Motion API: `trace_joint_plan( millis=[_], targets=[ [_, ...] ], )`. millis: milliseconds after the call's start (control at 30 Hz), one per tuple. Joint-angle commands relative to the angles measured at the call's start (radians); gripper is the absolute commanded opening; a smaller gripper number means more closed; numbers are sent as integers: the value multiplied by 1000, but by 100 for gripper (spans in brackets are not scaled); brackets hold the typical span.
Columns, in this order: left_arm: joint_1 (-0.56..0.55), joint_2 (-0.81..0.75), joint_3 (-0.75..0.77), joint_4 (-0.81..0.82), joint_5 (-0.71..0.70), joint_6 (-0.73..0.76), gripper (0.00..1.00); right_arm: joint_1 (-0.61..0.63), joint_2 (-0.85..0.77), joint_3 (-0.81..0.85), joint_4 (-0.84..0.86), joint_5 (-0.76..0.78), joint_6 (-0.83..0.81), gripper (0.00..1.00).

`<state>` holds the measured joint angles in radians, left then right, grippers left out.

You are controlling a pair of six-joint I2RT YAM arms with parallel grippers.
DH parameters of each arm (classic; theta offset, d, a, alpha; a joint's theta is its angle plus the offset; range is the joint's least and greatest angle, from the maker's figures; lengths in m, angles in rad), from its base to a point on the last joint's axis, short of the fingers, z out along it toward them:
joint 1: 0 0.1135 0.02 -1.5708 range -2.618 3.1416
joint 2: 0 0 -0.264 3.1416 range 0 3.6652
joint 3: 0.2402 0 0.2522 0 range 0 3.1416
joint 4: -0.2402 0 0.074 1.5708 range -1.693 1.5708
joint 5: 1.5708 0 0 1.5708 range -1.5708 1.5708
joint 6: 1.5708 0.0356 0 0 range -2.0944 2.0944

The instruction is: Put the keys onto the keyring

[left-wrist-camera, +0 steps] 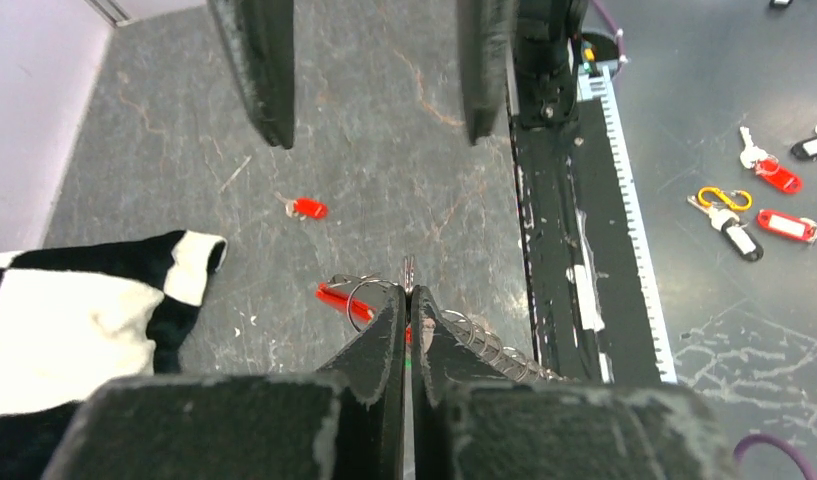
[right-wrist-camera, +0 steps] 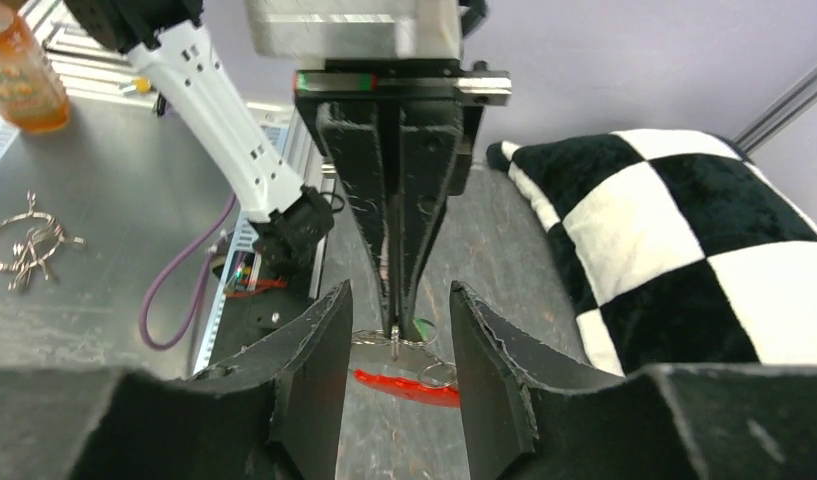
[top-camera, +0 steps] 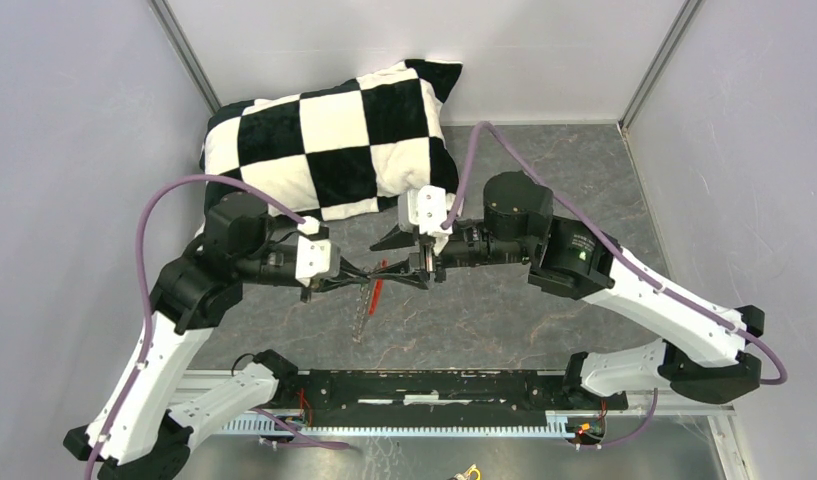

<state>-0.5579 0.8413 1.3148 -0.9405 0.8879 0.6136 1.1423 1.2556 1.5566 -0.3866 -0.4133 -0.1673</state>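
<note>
The keyring (right-wrist-camera: 409, 388) is hanging in midair, its red fob dangling under the left gripper (left-wrist-camera: 409, 292), which is pinching the metal ring tight. The right gripper (right-wrist-camera: 399, 295) is partly open (one finger either side of that tip). A red key (left-wrist-camera: 306, 208) is lying apart on the table (top-camera: 504, 310).

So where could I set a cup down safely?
Bare tabletop right of the checkered pillow, and the strip before the base rail. Crowded centre: left end effector and right end effector meet at the dangling keyring.
</note>
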Motion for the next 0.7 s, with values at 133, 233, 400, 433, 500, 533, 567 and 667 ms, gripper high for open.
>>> trace_joint_plan(
  millis=[133,233,400,433,500,533,567,667],
  targets=[
    [0,27,66,-63,-19,158,2,-2,111,169,-333,-59,-123,42],
    [0,24,68,-62,-16,160,2,-1,127,167,-330,-62,-122,40],
    [-1,17,70,-62,-2,154,2,-2,136,168,-304,-31,-130,37],
    [-1,14,68,-62,2,153,2,-1,134,164,-291,-24,-129,36],
    [0,14,69,-72,11,160,2,-2,134,164,-275,-14,-124,36],
    [0,15,68,-76,13,162,2,-2,136,164,-269,-17,-121,35],
    [0,17,68,-77,13,161,2,-2,138,164,-265,-22,-118,35],
    [-1,14,69,-76,16,164,2,-2,150,164,-260,-24,-113,29]
  ],
)
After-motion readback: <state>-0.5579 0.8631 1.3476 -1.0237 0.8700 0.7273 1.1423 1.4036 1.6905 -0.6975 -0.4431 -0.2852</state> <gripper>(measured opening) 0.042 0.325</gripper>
